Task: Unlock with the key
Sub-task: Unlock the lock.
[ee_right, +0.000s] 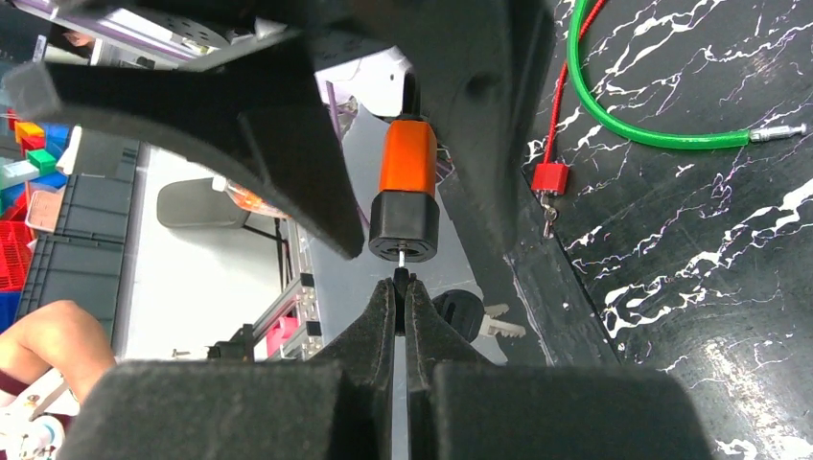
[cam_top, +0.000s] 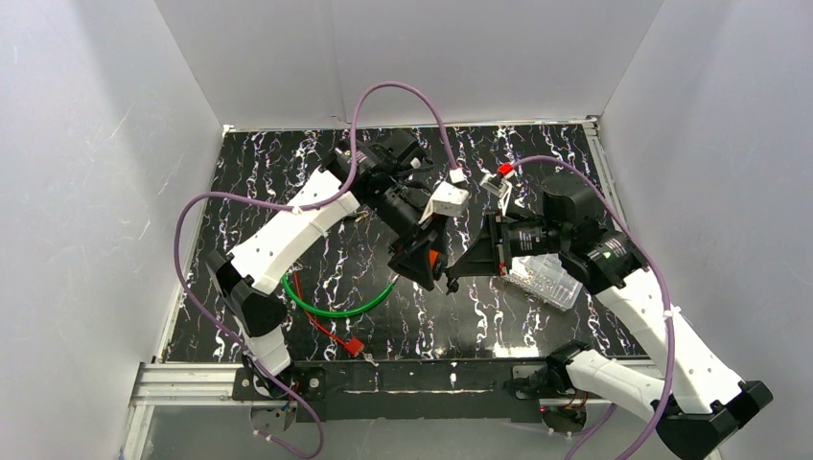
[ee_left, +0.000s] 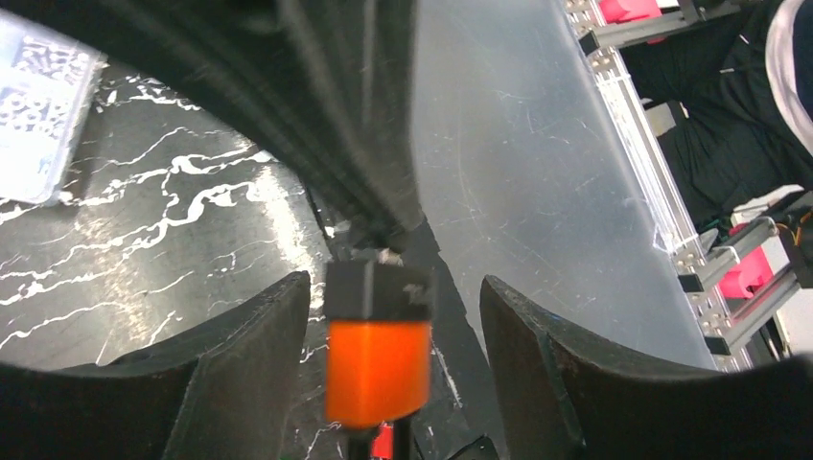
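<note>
The cable lock [ee_right: 406,172] has an orange body and a black end cap and hangs in the air over the middle of the table [cam_top: 433,257]. My left gripper [ee_left: 395,283] is open with a finger on each side of the orange body, and a gap shows on both sides. My right gripper [ee_right: 400,283] is shut on the key [ee_right: 400,257], whose blade is in the black cap. A spare black-headed key [ee_right: 462,314] hangs beside my right fingers. The green cable [ee_right: 652,134] lies on the table with its metal tip [ee_right: 778,130] free.
A small red padlock [ee_right: 549,179] on a red cord lies near the table's front edge [cam_top: 353,346]. A clear box of small parts [cam_top: 548,278] sits under the right arm. White walls surround the black marbled table [cam_top: 259,182].
</note>
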Action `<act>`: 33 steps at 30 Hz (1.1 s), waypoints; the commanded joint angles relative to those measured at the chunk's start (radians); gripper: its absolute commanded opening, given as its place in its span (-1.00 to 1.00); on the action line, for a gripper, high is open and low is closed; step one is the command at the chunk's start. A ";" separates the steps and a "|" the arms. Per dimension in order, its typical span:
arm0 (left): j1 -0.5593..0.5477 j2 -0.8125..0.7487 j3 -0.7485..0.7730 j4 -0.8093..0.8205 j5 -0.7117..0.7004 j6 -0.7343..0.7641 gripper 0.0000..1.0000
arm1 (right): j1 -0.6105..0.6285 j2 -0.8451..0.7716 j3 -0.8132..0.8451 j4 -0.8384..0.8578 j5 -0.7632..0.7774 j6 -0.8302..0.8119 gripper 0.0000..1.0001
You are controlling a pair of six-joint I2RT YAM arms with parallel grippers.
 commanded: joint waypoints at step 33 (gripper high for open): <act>-0.284 -0.285 -0.164 0.346 -0.479 0.076 -0.91 | 0.003 -0.009 -0.095 0.412 0.058 0.328 -0.97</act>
